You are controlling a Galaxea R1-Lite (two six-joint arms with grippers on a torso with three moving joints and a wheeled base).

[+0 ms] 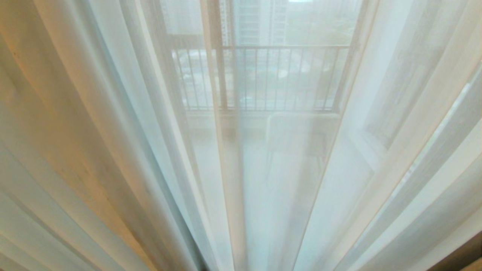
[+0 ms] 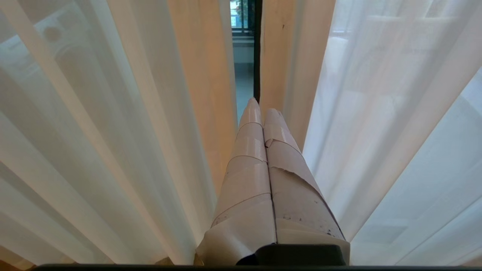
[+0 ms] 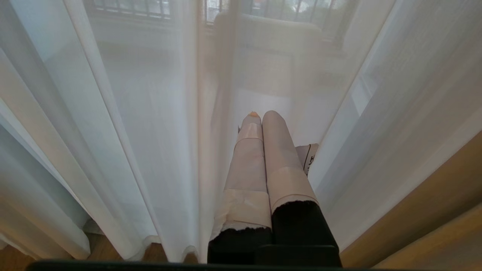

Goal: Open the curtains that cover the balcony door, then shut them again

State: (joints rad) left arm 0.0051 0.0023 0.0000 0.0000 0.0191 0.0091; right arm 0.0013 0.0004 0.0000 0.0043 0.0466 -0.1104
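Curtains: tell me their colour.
Sheer white curtains, see-through with long vertical folds and a warm orange tint in places; the head view shows them best.

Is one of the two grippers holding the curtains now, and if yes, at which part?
Nothing is held. The left gripper and the right gripper are both shut with no fabric between the fingers; each points at the curtains, which hang closed.

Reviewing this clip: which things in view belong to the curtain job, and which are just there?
Job:
curtains, drawn
balcony door, frame showing through a gap
left gripper, shut
right gripper, shut

Just there:
railing
white chair behind the fabric
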